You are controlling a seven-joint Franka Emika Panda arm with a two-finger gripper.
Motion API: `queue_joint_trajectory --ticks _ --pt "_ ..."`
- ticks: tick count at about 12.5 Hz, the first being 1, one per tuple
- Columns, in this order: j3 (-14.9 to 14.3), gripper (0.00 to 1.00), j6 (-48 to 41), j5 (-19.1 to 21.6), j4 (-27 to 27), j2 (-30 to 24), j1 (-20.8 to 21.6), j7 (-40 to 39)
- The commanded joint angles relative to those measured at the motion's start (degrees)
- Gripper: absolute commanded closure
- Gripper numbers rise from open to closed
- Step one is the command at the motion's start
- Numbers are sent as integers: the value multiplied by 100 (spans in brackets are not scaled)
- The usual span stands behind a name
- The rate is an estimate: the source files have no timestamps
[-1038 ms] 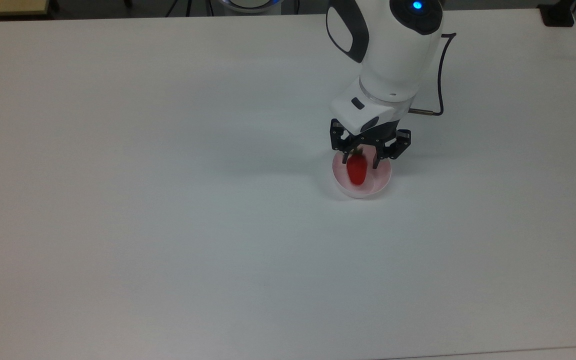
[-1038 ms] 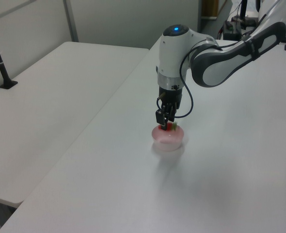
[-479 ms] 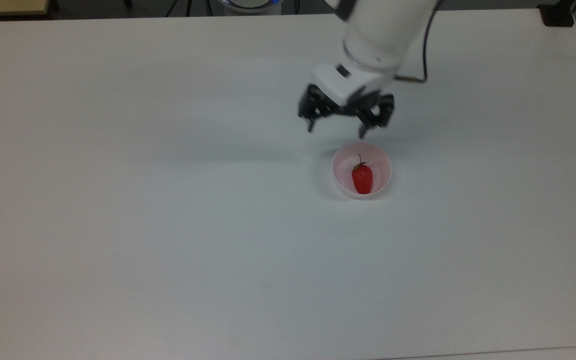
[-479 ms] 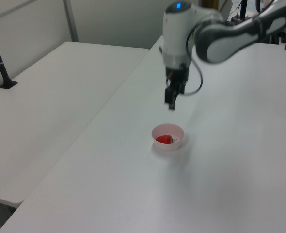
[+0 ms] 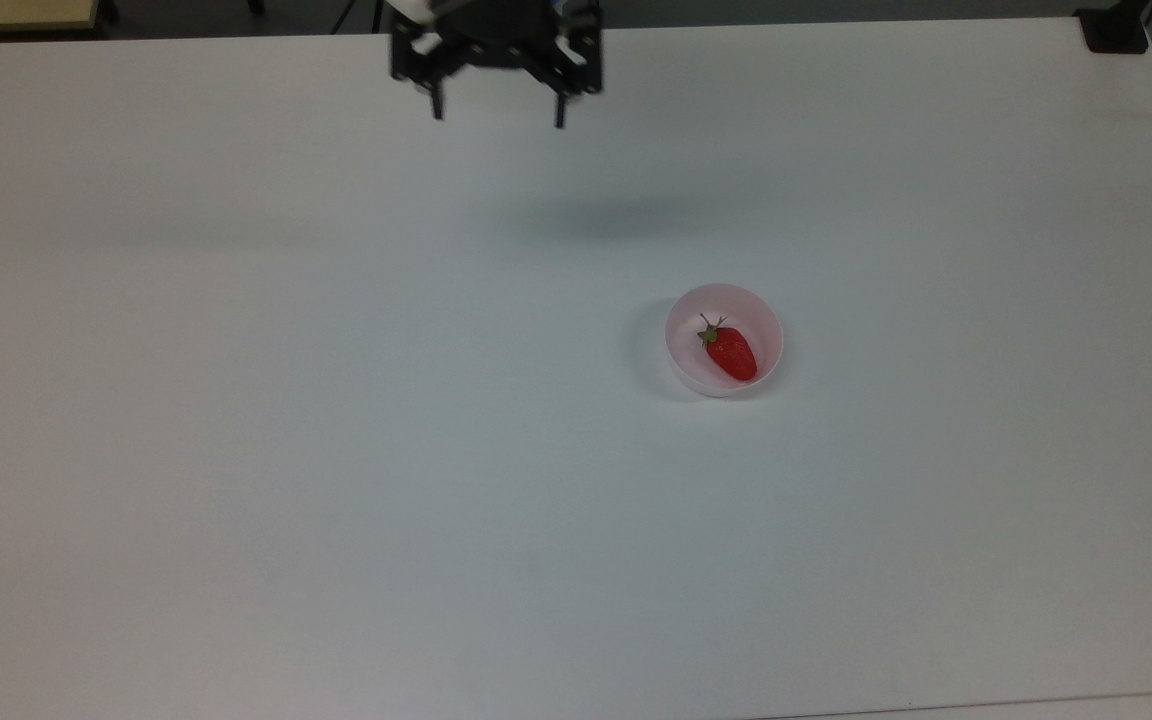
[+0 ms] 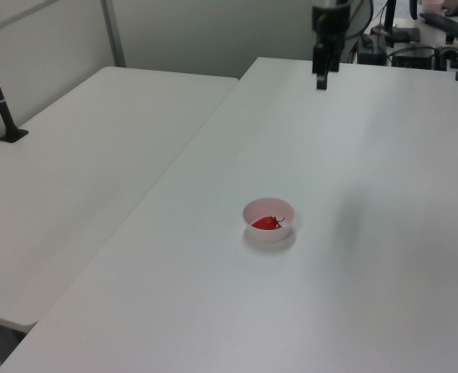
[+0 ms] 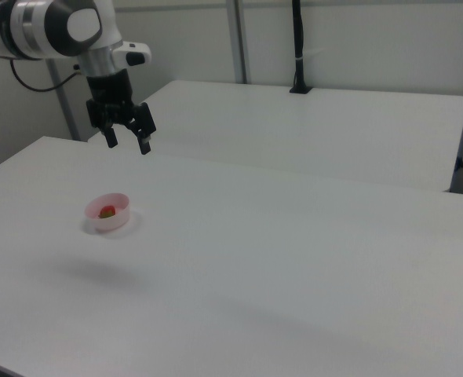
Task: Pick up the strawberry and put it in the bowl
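Right view: fingers (image 7: 129, 146) spread, raised, well apart from bowl (image 7: 108, 212).

The small red strawberry (image 5: 732, 353) is lying on its side inside the pale pink bowl (image 5: 772, 335), its green stem pointing toward the top view's upper left.

White arm segments with grey joint bands and a dark cable ended in a black two-fingered claw (image 7: 126, 142).
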Motion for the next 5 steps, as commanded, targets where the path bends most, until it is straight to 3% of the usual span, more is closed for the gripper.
queue_joint_trajectory --ticks 1,2,5 --pt "-248 0 -182 155 -303 -344 -64 -75" --pt "-248 0 -270 155 -286 -344 -248 -127" --pt "-396 0 -254 137 -251 -370 -268 -110"
